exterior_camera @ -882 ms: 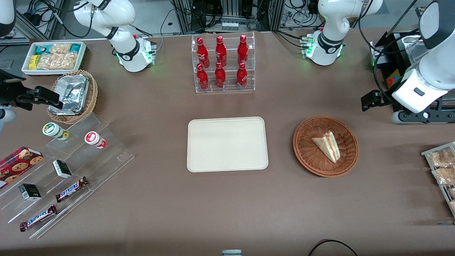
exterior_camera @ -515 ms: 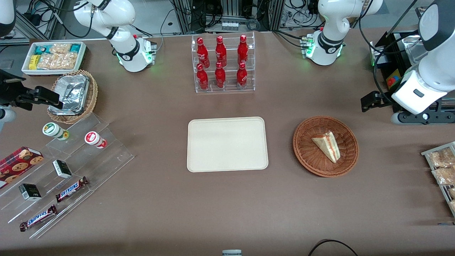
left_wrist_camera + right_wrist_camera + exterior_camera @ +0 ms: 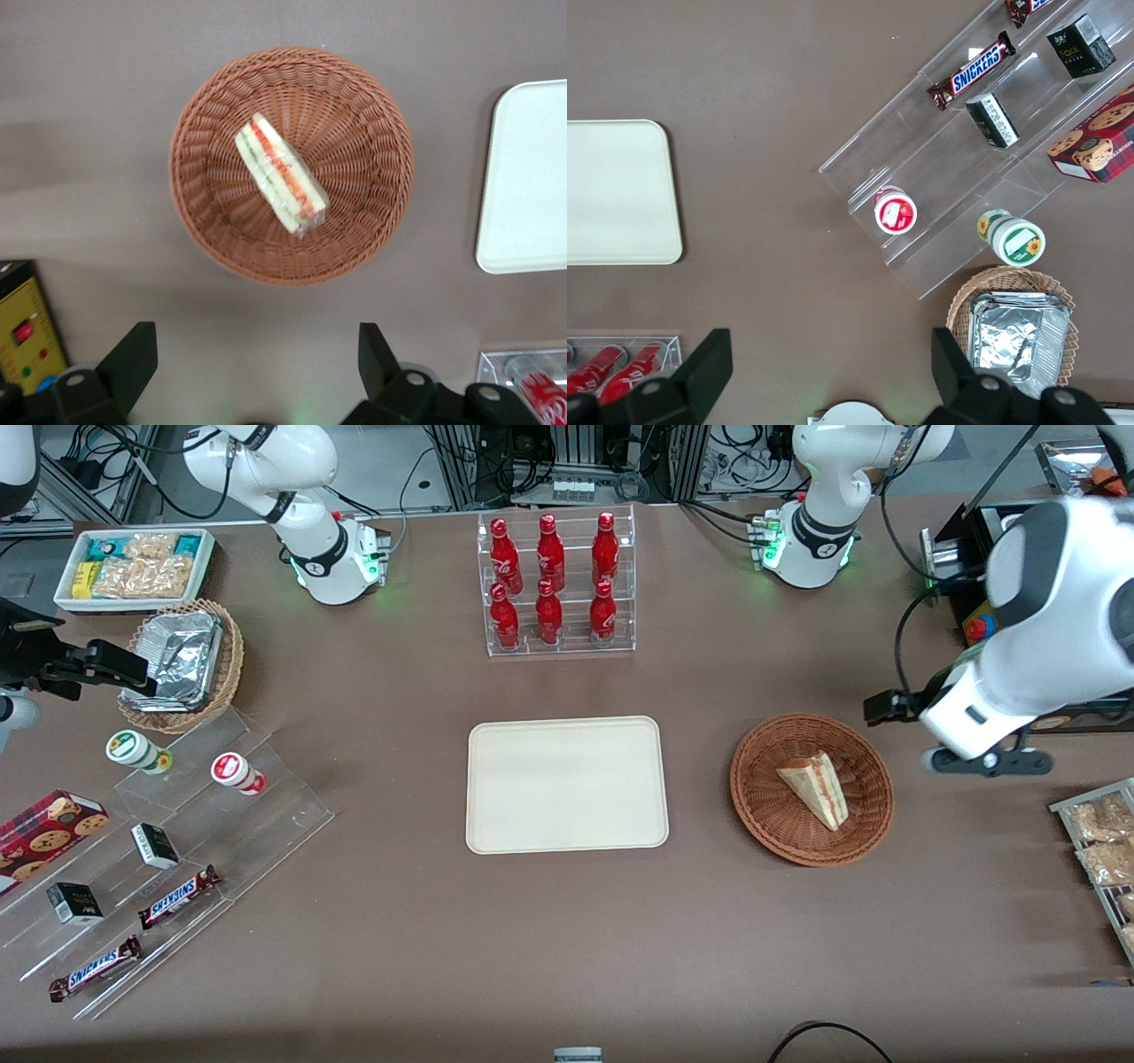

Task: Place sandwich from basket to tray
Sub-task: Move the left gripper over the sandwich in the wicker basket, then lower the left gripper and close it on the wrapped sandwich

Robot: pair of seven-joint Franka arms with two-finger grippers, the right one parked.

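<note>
Brown surface [image 3: 399, 957] carries the cream tray [image 3: 567, 784] mid-table, the round basket [image 3: 771, 815] beside it toward the working arm's end, a clear bottle rack [image 3: 560, 584] farther from the camera. Hand [image 3: 257, 372] hovers above the surface near the basket, fingers spread apart.

Left arm [image 3: 1036, 638]: glossy white shells, dark grey band at the joint, flat white wrist block with a small dark slot. Black cable [image 3: 902, 631] loops from the wrist up toward the black box. Base [image 3: 808, 545] is white with a black ring and green status lights. Gripper [image 3: 255, 359] is all black and hangs over the table with the basket [image 3: 199, 221] just ahead of the fingertips. Fingers [image 3: 133, 359] are matte black wedges, spread wide. Two pale round screw heads sit on each mount just back from the fingers.
</note>
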